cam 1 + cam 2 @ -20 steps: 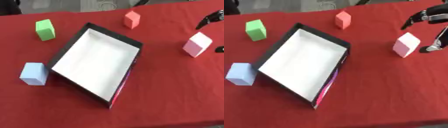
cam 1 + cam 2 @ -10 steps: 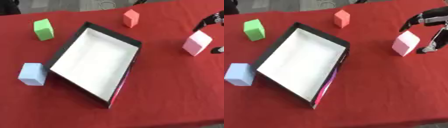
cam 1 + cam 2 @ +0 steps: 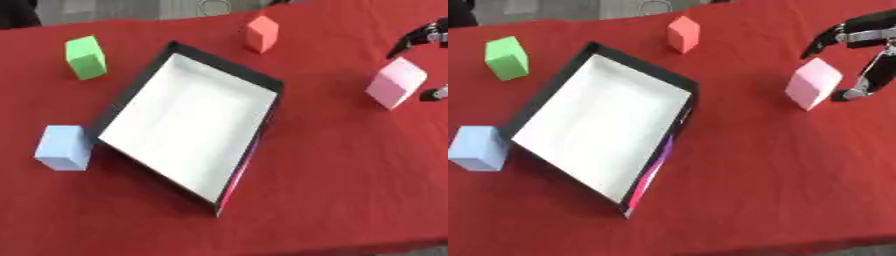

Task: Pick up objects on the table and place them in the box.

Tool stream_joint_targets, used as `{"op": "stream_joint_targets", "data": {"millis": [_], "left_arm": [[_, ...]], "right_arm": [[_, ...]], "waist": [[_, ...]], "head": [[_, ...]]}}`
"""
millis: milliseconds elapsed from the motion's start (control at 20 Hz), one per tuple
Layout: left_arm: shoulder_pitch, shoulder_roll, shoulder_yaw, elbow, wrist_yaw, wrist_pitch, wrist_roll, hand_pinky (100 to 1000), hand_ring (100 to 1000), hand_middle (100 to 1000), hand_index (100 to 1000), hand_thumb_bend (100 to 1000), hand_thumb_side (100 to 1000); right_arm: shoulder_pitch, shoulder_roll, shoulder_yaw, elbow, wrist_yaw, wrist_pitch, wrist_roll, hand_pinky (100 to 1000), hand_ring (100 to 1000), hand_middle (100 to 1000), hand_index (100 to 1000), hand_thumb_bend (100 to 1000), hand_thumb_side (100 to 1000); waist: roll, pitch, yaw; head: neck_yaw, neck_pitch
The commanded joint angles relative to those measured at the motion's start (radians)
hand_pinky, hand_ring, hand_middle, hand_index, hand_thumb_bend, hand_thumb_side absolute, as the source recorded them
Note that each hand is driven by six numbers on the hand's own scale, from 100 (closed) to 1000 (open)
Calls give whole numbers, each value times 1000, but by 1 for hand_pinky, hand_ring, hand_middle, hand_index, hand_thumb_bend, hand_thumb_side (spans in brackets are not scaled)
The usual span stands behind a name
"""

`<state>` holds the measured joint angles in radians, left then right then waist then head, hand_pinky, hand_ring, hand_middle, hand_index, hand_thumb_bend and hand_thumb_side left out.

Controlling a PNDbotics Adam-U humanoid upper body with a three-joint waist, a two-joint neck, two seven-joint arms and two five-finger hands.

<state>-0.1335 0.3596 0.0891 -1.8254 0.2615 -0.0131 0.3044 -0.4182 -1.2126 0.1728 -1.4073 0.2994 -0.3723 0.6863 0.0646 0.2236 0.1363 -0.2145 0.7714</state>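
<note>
Bare red table (image 3: 780,175) lies open from 3 to 6 o'clock of the box (image 3: 597,125). Blocks stand around it: green (image 3: 506,57) at 11, red (image 3: 682,33) at 1, blue (image 3: 476,148) at 9, pink (image 3: 814,83) at 2.

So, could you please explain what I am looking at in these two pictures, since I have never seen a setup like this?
Both pictures come from a stereo camera in a humanoid robot's head, looking down at a table with a red cloth. The two views show the same moment. In the middle lies an open box, white inside, with nothing in it. Around it stand four blocks: green, blue, red and pink. The robot's right hand, black with silver joints, reaches in from the right with fingers spread around the pink block, not yet holding it. The left hand is out of sight.
</note>
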Motion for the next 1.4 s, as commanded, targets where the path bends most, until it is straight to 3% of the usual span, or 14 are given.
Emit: {"op": "stream_joint_targets", "data": {"millis": [50,950,1250,1350,1400], "left_arm": [[-11,17,3,-12,3,-1,-5,904,638,721,818,152,791],[-11,10,3,-13,6,0,-6,906,638,722,818,143,801],[-9,7,3,-13,6,1,-6,906,638,722,817,140,803],[-8,6,3,-13,6,1,-6,907,638,722,817,141,803],[-8,5,4,-13,6,1,-6,907,638,723,817,141,803]], "right_arm": [[-22,-23,-7,14,10,-6,0,945,913,870,909,433,168],[-97,31,38,156,81,-39,56,940,899,850,900,444,185],[-111,47,38,178,52,-24,37,919,856,747,829,327,144],[-113,50,36,184,37,-10,12,905,830,693,781,286,110],[-113,52,35,186,30,-4,-4,886,797,607,705,241,100]], "waist": [[9,6,1],[14,20,10],[12,21,10],[11,21,11],[11,21,11]], "head": [[-5,-1],[-17,-1],[-16,-1],[-15,-1],[-14,-1]]}}
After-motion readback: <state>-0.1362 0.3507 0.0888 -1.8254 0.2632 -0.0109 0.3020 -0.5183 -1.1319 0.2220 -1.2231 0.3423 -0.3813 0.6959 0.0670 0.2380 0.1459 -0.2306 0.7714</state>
